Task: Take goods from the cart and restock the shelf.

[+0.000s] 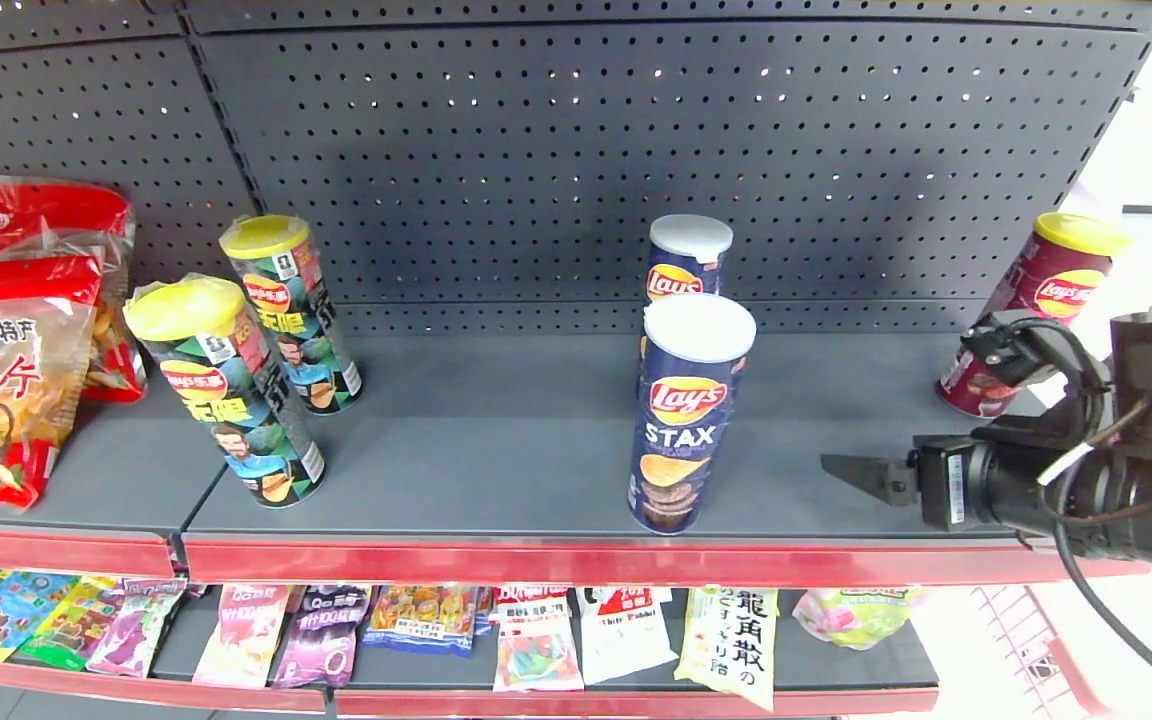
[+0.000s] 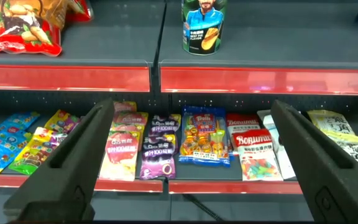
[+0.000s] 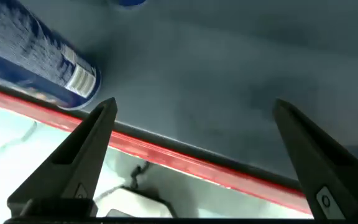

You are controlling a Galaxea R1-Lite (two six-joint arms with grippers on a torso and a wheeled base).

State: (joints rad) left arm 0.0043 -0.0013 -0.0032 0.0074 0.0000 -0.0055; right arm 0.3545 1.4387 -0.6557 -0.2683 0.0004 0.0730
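The right gripper (image 1: 851, 472), jaws spread and empty, hovers over the front edge of the shelf (image 1: 496, 450), near its right end. Two white-lidded dark-blue crisp cans (image 1: 688, 415) stand one behind the other mid-shelf, and a red can (image 1: 1036, 300) stands at the back right corner. The left gripper (image 2: 192, 107), equally spread and empty, faces sweet packets (image 2: 205, 137) on the lower shelf (image 2: 229, 186).

The rear blue can (image 1: 688, 262) is half hidden by the front blue can (image 1: 686, 415). The red can (image 1: 1041, 300) is partly covered by the right arm (image 1: 1036, 490), and the green can (image 2: 204, 25) is cut off by an edge.
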